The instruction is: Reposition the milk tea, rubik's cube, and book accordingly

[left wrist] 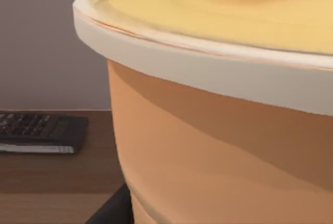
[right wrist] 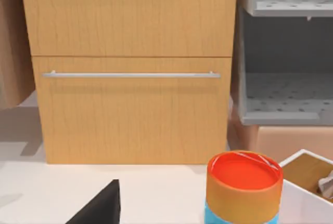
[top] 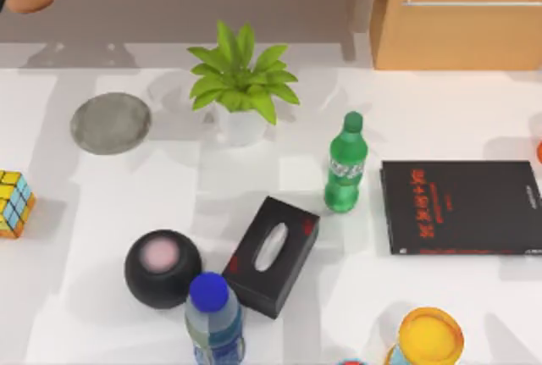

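Milk tea looms close at the left wrist camera

Milk tea [left wrist: 218,130] is cut off by the frame; left pincer state: cannot tell. Rubik's cube [top: 14,203] sits at the tabletop's [top: 102,212] left edge, half cropped.

office/study | wooden drawer cabinet [right wrist: 130,68] | keyboard [left wrist: 39,130] | potted plant [top: 240,85]

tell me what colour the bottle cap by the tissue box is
Blue cap, top view.

The top view is looking down at a slant over the bench [top: 127,212]. The left wrist view is sitting very close against the milk tea [left wrist: 218,146]. The right wrist view is facing the wooden drawers [right wrist: 130,68] level; the top view is sharing them [top: 457,18].
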Action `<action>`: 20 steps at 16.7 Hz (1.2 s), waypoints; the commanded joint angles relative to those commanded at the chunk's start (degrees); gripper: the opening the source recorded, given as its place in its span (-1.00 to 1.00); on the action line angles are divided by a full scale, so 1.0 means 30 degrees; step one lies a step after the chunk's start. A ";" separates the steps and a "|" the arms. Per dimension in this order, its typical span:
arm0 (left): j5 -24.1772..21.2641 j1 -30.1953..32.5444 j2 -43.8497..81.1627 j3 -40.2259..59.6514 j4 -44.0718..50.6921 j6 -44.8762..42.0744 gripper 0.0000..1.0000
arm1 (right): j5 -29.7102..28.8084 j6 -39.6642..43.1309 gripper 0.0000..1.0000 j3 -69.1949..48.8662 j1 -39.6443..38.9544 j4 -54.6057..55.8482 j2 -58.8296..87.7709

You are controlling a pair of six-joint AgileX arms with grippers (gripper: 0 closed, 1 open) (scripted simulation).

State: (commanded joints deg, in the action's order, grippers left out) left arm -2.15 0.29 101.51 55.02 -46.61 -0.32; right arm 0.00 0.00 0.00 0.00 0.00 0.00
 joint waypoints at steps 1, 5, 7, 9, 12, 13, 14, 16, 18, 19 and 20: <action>0.0000 0.0000 0.0000 0.0000 0.0000 0.0000 -1.00 | 0.0000 0.0000 1.00 0.0000 0.0000 0.0000 0.0000; 0.0045 0.0196 -0.0014 -0.0012 -0.0204 -0.0070 -1.00 | 0.0000 0.0000 1.00 0.0000 0.0000 0.0000 0.0000; 0.0206 0.0654 -0.0283 -0.0422 -0.1082 -0.0179 -1.00 | 0.0000 0.0000 1.00 0.0000 0.0000 0.0000 0.0000; 0.0502 0.1329 -0.0363 -0.1253 -0.2333 -0.0288 -1.00 | 0.0000 0.0000 1.00 0.0000 0.0000 0.0000 0.0000; 0.1205 0.2401 0.0364 -0.2997 -0.4478 -0.0360 -1.00 | 0.0000 0.0000 1.00 0.0000 0.0000 0.0000 0.0000; 0.1499 0.2709 0.0866 -0.3571 -0.5198 -0.0355 -1.00 | 0.0000 0.0000 1.00 0.0000 0.0000 0.0000 0.0000; 0.1812 0.2975 0.1466 -0.4086 -0.5921 -0.0338 -1.00 | 0.0000 0.0000 1.00 0.0000 0.0000 0.0000 0.0000; 0.2458 0.3376 0.2783 -0.4858 -0.7412 -0.0273 -1.00 | 0.0000 0.0000 1.00 0.0000 0.0000 0.0000 0.0000; 0.3067 0.3621 0.3951 -0.5265 -0.8854 -0.0179 -1.00 | 0.0000 0.0000 1.00 0.0000 0.0000 0.0000 0.0000; 0.3326 0.3696 0.4391 -0.5352 -0.9487 -0.0128 -1.00 | 0.0000 0.0000 1.00 0.0000 0.0000 0.0000 0.0000; 0.3543 0.3746 0.4730 -0.5392 -1.0021 -0.0080 -1.00 | 0.0000 0.0000 1.00 0.0000 0.0000 0.0000 0.0000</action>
State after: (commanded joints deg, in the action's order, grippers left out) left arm 8.48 11.52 115.70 38.85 -76.67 -0.56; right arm 0.00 0.00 0.00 0.00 0.00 0.00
